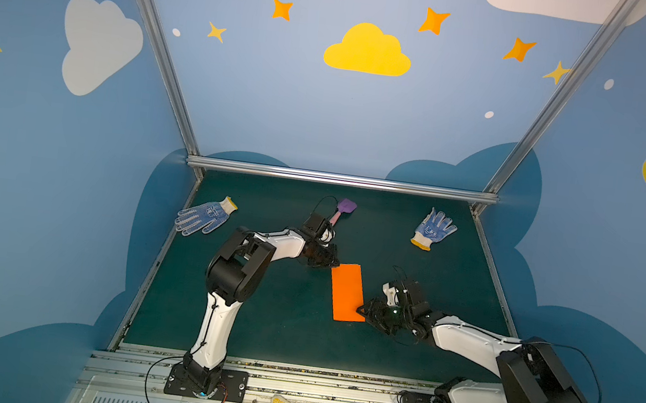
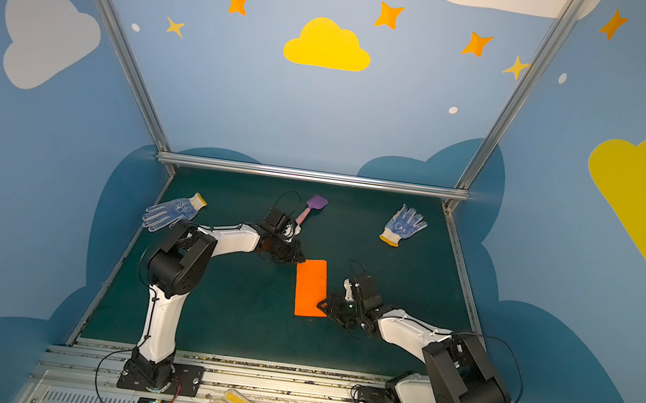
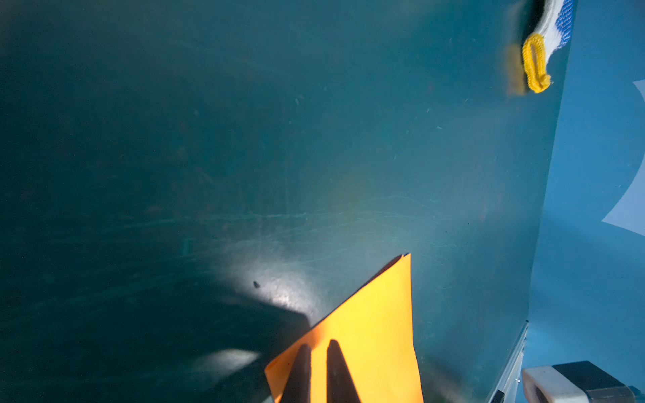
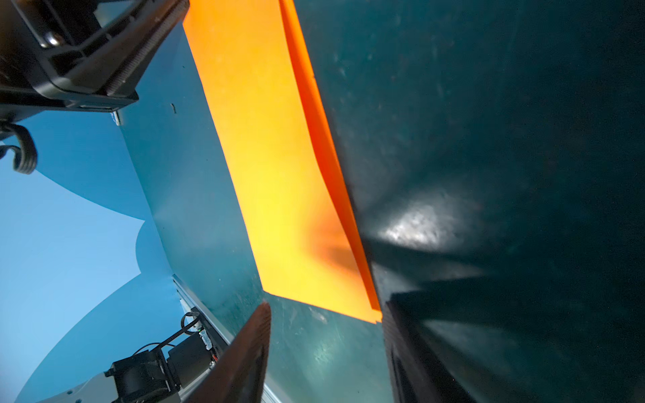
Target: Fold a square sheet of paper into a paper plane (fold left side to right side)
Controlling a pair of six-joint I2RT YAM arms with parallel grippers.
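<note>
Left wrist view: square sheet of paper (image 3: 366, 331) halved to a rectangle, L gripper (image 3: 318, 343) near-shut atop its corner, R gripper (image 4: 324, 314) gaping beside another; nose/wing folds prob. remain.

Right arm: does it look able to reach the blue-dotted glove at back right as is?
Likely yes. The right hand sits open by the orange paper's near corner, holding nothing, and only bare mat lies between it and the glove.
</note>
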